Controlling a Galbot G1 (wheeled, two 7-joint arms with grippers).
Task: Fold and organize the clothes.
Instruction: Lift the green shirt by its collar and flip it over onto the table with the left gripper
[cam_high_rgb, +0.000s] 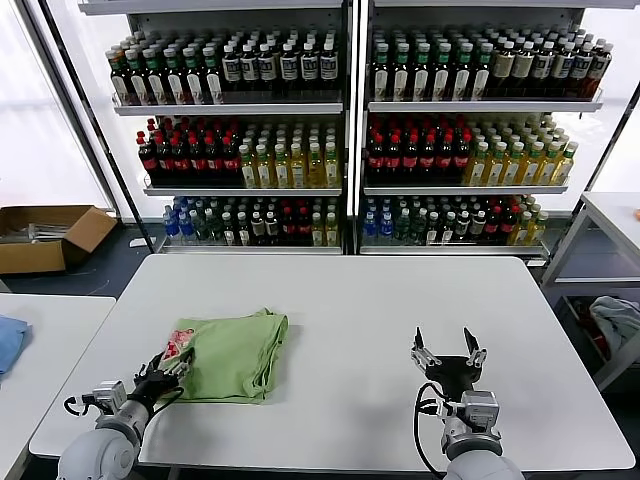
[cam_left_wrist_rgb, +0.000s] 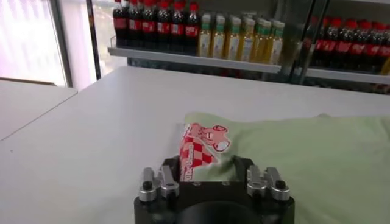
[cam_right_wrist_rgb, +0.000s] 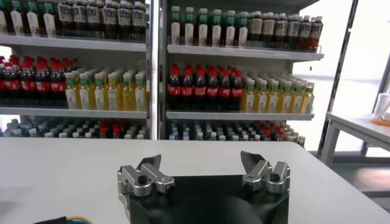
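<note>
The light green polo shirt (cam_high_rgb: 235, 355) lies folded on the white table (cam_high_rgb: 380, 310), left of centre, with its red-and-white checkered print (cam_high_rgb: 178, 345) at the left edge, toward the far corner. My left gripper (cam_high_rgb: 163, 372) is open at that edge. In the left wrist view the shirt (cam_left_wrist_rgb: 304, 152) spreads ahead, and its printed edge (cam_left_wrist_rgb: 198, 149) sits bunched between the spread fingers of the left gripper (cam_left_wrist_rgb: 206, 163). My right gripper (cam_high_rgb: 447, 350) is open and empty above the table's near right part, well apart from the shirt. It also shows in the right wrist view (cam_right_wrist_rgb: 201, 164) over bare table.
Shelves of bottles (cam_high_rgb: 340, 130) stand behind the table. A cardboard box (cam_high_rgb: 40, 238) lies on the floor at far left. A blue cloth (cam_high_rgb: 8, 342) lies on the left side table. A pale cloth (cam_high_rgb: 618, 320) sits low under the right side table (cam_high_rgb: 610, 215).
</note>
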